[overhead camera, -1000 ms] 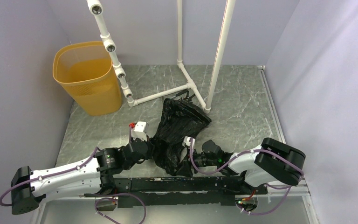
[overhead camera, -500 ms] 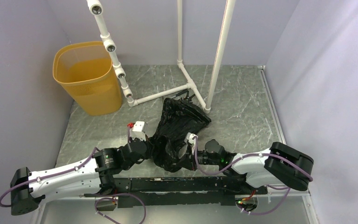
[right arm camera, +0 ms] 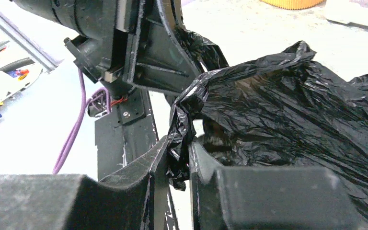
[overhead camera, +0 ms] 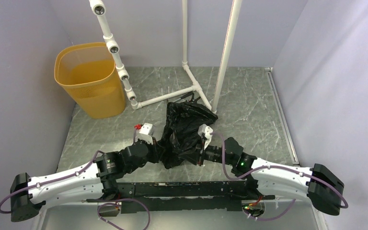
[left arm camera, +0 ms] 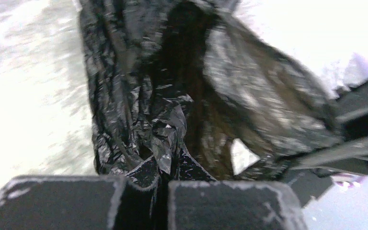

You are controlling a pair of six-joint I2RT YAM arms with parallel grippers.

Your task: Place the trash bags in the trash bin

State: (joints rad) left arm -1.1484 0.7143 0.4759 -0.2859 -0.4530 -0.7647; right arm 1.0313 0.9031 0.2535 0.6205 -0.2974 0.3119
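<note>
The trash bag (overhead camera: pixel 186 125) is a crinkled black plastic bag lying mid-table, its near end pulled up between both grippers. My left gripper (overhead camera: pixel 161 152) is shut on a bunched fold at the bag's left edge; in the left wrist view the bag (left arm camera: pixel 172 86) runs away from the closed left gripper (left arm camera: pixel 166 160). My right gripper (overhead camera: pixel 198 152) pinches the bag's right edge; in the right wrist view a fold of the bag (right arm camera: pixel 287 115) sits between the narrow jaws of the right gripper (right arm camera: pixel 178 143). The yellow-orange trash bin (overhead camera: pixel 90 79) stands upright at the far left, apart from both arms.
A white PVC pipe frame (overhead camera: pixel 191 87) stands behind the bag, one slanted pipe (overhead camera: pixel 117 62) beside the bin. Purple walls close in the table on three sides. A black rail (overhead camera: pixel 182 189) runs along the near edge. The left arm's gripper body (right arm camera: pixel 143 48) looms close in the right wrist view.
The right arm has stretched forward and upward, and its jaws have narrowed onto the bag's right edge. The bag's near end has bunched up and lifted. The left gripper has stayed shut.
</note>
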